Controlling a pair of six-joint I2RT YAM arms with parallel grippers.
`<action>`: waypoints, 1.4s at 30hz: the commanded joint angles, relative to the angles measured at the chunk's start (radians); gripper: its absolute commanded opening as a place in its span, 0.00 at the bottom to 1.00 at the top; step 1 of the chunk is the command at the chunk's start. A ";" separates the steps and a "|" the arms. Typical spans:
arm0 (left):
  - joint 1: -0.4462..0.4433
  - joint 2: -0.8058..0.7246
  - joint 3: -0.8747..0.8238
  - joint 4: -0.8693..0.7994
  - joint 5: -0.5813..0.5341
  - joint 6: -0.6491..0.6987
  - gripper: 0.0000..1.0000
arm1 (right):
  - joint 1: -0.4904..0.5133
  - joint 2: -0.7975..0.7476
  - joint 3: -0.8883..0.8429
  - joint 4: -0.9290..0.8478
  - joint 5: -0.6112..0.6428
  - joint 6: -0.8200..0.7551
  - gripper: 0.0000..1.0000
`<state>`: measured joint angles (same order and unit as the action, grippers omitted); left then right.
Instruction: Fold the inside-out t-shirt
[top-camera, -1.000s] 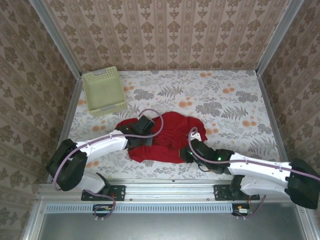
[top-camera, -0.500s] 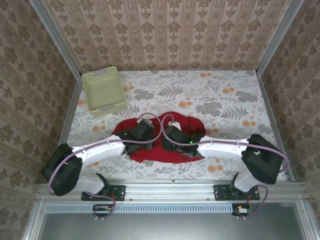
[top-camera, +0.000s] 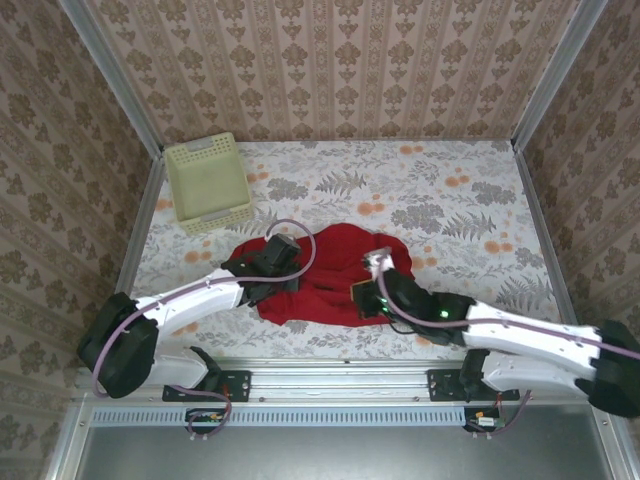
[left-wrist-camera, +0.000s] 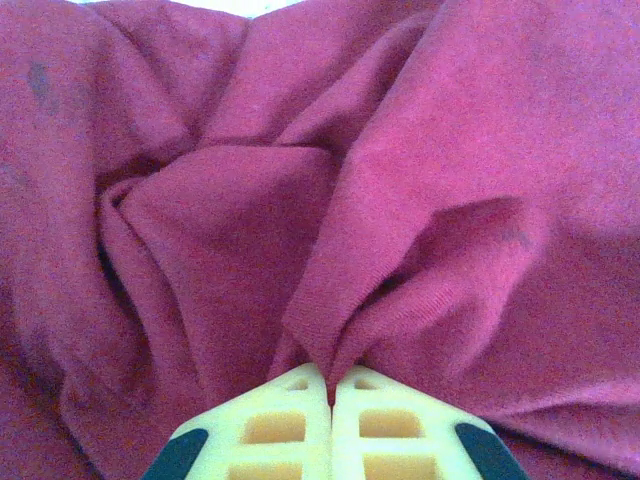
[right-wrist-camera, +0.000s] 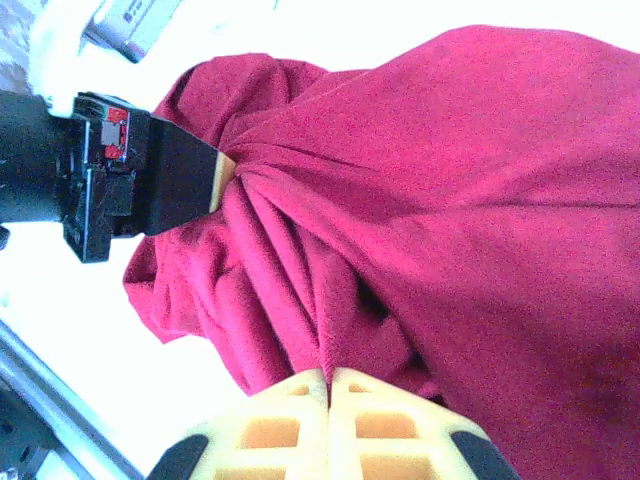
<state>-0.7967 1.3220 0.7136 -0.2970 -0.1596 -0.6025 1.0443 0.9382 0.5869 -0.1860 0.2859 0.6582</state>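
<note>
At far left the basket (top-camera: 207, 185) stands well apart, out of my way; my left gripper (left-wrist-camera: 331, 384) is clenched on a pinched ridge of the inside-out t-shirt (top-camera: 330, 275), which lies bunched on the table (top-camera: 450, 200) between the two arms, near the front edge; I judge this pinch is meant to lift or spread that side; further right, my right gripper (right-wrist-camera: 328, 384) is clamped on another gathered fold, presumably so both can draw the cloth flat; sleeves, collar and hem are lost in the wrinkles, and the arms cover parts of the shirt, so I cannot tell its layout.
</note>
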 joint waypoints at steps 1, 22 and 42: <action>0.009 0.042 0.014 0.007 0.023 -0.010 0.03 | 0.008 -0.130 -0.128 -0.082 0.036 0.044 0.00; -0.312 0.001 0.033 -0.034 -0.066 -0.047 0.51 | -0.072 0.170 0.065 -0.218 -0.012 -0.028 0.58; -0.358 0.000 -0.067 0.141 -0.022 -0.064 0.00 | -0.215 0.255 0.039 -0.007 -0.178 0.030 0.00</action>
<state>-1.1217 1.3865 0.6659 -0.1814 -0.1589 -0.6876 0.8639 1.2625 0.6449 -0.2440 0.1581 0.6518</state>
